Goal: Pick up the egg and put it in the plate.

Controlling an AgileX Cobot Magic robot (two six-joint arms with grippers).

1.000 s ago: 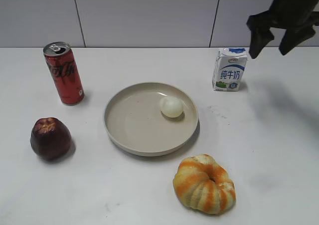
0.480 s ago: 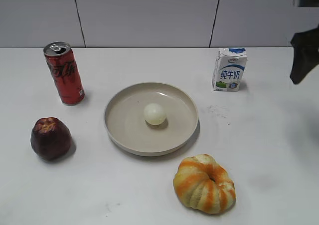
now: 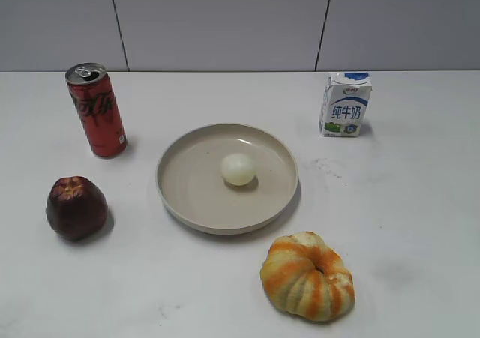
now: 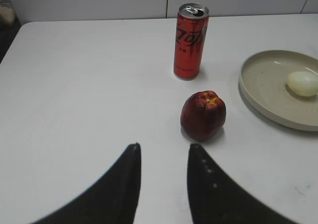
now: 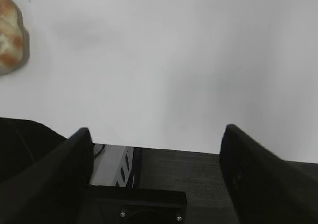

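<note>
The pale cream egg (image 3: pixel 238 169) lies inside the beige plate (image 3: pixel 180 195), near its middle. In the left wrist view the egg (image 4: pixel 302 83) shows on the plate (image 4: pixel 258 97) at the right edge. My left gripper (image 4: pixel 163 152) is open and empty, hovering over bare table short of the apple. My right gripper (image 5: pixel 156 134) is open and empty, above the table's edge, far from the plate. Neither gripper shows in the exterior view.
A red cola can (image 3: pixel 96 109) stands back left, a dark red apple (image 3: pixel 76 207) front left, a milk carton (image 3: pixel 346 103) back right, and an orange-striped pumpkin-shaped thing (image 3: pixel 307 275) front right, its edge also showing in the right wrist view (image 5: pixel 10 35).
The right arm has drawn back out of the exterior view at upper right. The egg rolled left from the plate's right side, then settled near its middle.
</note>
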